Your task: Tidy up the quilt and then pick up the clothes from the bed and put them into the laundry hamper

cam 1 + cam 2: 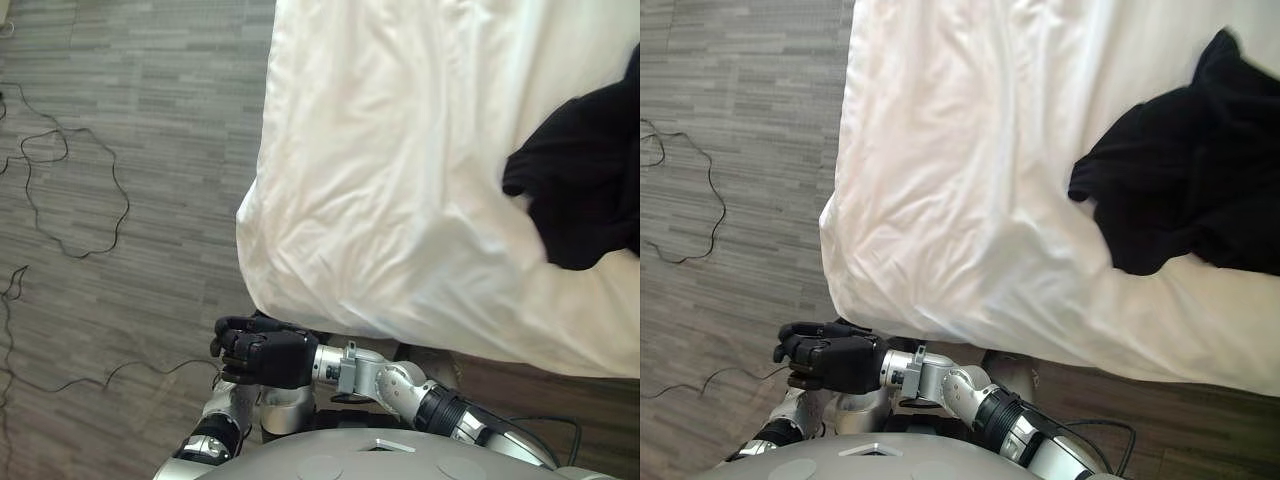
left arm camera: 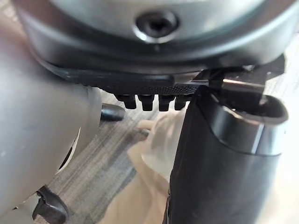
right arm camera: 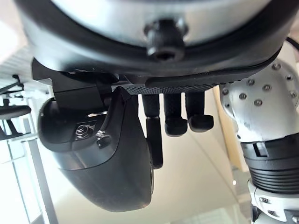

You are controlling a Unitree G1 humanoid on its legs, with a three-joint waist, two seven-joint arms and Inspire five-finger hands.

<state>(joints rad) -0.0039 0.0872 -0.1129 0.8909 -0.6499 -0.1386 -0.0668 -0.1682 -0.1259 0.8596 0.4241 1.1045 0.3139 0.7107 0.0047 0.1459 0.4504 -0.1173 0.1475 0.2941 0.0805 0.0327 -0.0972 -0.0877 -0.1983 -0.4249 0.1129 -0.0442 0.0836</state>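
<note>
Since both hands are held low at the bottom centre of the head views, just below the hanging corner of the quilt and apart from it, the tidying step is judged to be near its close. The quilt is already spread across the bed, covering the upper right of the frame.

The right hand is seen with its fingers curled in towards the palm, and nothing is held in them. This is borne out in its own wrist view, where the bent fingers hang over empty space. Whether the left hand is spread or closed cannot be told.

The black garment is found at the right edge of the frame, lying on top of the quilt and well apart from both hands. For the next move, a hand would have to be raised, opened and carried across the quilt to the right, and a fold of the garment pinched.

The quilt is white, soft and finely creased, with a rounded, slumped corner. The garment is matt, limp and bunched into an irregular heap. The floor is laid in grey, wood-grained planks.
</note>
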